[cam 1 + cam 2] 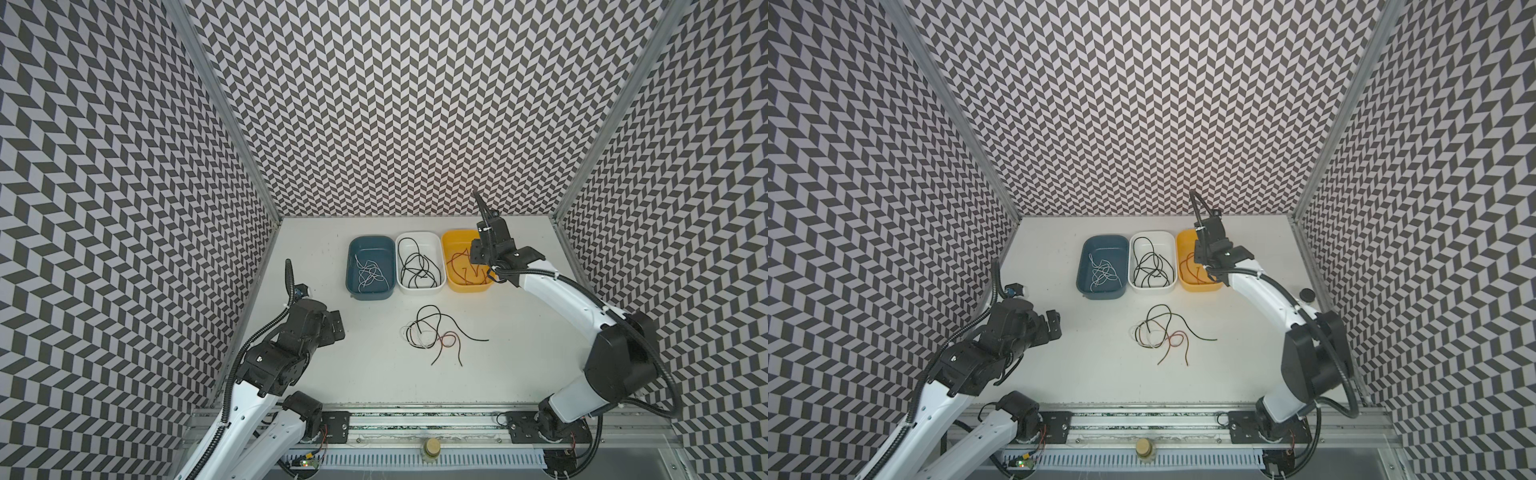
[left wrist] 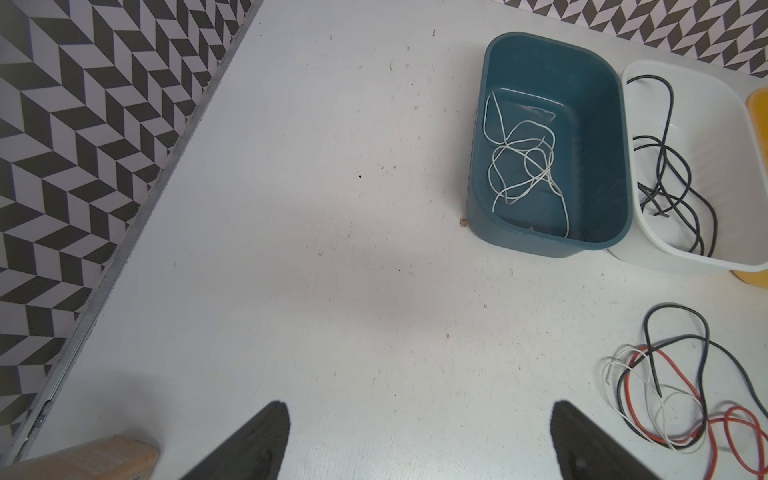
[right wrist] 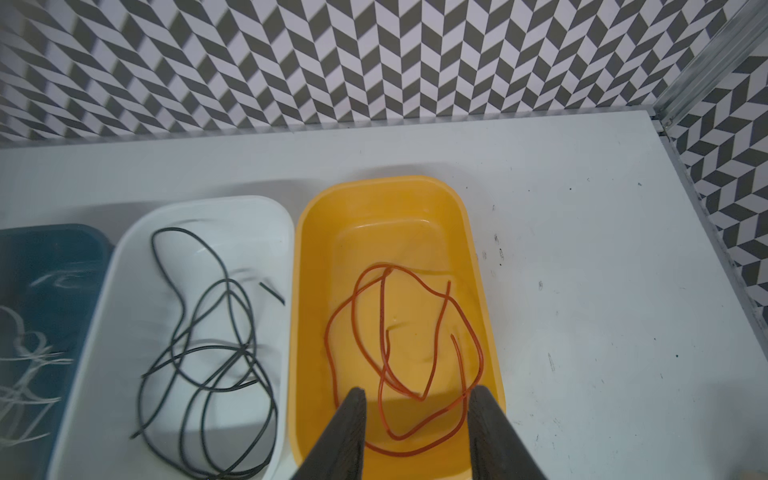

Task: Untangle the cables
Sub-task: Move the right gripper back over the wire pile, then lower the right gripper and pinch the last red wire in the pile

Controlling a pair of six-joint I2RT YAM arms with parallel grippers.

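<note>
Chevron-patterned walls (image 1: 415, 104) in black and white enclose a white worktop (image 1: 519, 353), where three tubs stand touching in a row near the back wall. Under the right jaws sits the yellow tub (image 1: 452, 245), holding red-orange cable (image 3: 422, 398) in loose loops on its floor. The right jaws hang apart over one end of that tub, clamped on nothing. In the right wrist view, loops of the cable show in the gap between the tips, lying below them.

Just beside the right jaws, the white tub (image 1: 419, 289) holds black cable (image 1: 419, 266) in overlapping loops. Farthest from the right jaws, the blue tub (image 1: 370, 293) holds thin white cable (image 2: 540, 168) in a loose snarl.

The left jaws stand wide apart and empty over bare worktop, well short of the blue tub. Between the two sets of jaws, and touched by neither, a tangle of cables (image 1: 432, 336) lies on the open worktop, apart from the tubs. Its black, white and red-orange strands loop through one another, with black and red-orange ends trailing out. In the left wrist view the tangle lies to one side of the left jaws, clear of both tips.
</note>
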